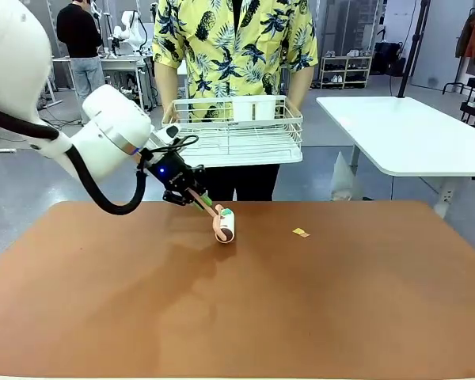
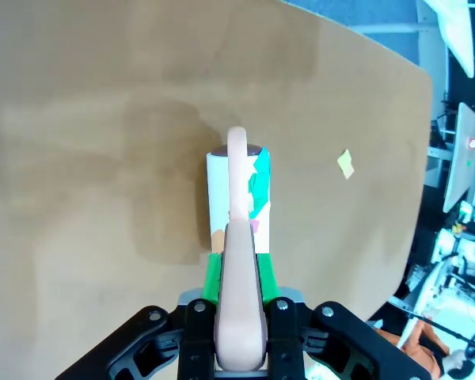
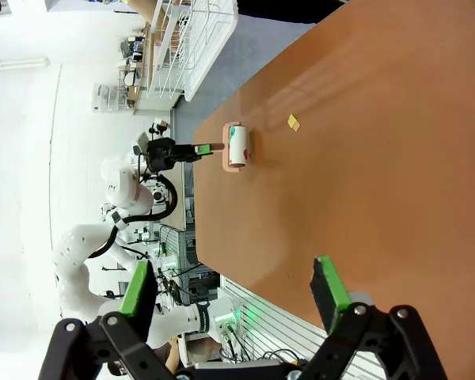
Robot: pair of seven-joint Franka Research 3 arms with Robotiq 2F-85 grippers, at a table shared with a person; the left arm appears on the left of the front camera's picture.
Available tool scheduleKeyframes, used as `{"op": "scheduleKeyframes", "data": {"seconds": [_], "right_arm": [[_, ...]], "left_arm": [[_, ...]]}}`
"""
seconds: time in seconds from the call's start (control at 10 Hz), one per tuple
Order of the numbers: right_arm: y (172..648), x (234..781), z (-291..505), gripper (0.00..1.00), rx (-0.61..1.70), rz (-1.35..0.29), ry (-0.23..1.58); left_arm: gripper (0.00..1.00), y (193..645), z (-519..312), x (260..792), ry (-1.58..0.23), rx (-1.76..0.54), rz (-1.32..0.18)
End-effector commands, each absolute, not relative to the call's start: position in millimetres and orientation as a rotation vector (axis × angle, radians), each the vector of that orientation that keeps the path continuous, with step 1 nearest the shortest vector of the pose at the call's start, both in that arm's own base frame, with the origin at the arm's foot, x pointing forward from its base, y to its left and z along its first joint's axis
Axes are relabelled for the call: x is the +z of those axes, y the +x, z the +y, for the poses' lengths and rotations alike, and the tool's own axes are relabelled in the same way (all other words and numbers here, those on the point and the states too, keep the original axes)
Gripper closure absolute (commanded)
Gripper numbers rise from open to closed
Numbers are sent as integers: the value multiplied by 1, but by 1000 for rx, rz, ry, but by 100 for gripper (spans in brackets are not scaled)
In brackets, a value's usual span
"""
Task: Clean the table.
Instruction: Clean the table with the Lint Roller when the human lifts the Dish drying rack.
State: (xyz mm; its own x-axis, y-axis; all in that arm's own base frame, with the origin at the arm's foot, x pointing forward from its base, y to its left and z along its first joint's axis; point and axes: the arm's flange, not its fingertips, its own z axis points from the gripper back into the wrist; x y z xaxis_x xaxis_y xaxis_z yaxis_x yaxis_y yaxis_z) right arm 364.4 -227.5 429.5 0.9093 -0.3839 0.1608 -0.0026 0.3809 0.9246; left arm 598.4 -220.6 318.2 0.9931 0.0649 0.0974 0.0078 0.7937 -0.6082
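On the far middle of the reddish-brown bench [image 1: 340, 301], the left end effector [image 1: 199, 198] is clamped on the pale handle of a lint roller [image 1: 226, 225]. Its green pads press both sides of the handle, and the drum rests on the surface. The step in hand looks like rolling the drum across the top to lift debris. To do it well, the drum should sit flat along its whole width under light, even pressure. It should travel straight along its rolling direction, since a sideways push would only drag it. A small yellow scrap [image 1: 301, 232] lies near the roller, toward the robot's right and apart from it. The pass probably needs lining up so the drum runs squarely over the scrap. The bench lies directly beneath the left end effector, which hangs tilted just above it and touches it only through the roller. The right end effector [image 3: 231, 289] stands well apart from the roller, jaws wide and holding nothing. Beyond the far edge a person holds a white wire dish rack [image 1: 237, 131].
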Motion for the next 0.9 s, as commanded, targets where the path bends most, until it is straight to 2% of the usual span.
{"op": "scheduleKeyframes", "data": {"seconds": [0.0,0.4,0.6,0.8], "right_arm": [[364,432,-228,0,-236,-397,1171],[364,432,-228,0,-236,-397,1171],[364,432,-228,0,-236,-397,1171],[364,432,-228,0,-236,-397,1171]], "left_arm": [[79,611,-233,323,-660,15,-99],[79,618,-255,305,-656,-38,-47],[79,626,-290,287,-610,-67,30],[79,634,-346,273,-598,-79,47]]}}
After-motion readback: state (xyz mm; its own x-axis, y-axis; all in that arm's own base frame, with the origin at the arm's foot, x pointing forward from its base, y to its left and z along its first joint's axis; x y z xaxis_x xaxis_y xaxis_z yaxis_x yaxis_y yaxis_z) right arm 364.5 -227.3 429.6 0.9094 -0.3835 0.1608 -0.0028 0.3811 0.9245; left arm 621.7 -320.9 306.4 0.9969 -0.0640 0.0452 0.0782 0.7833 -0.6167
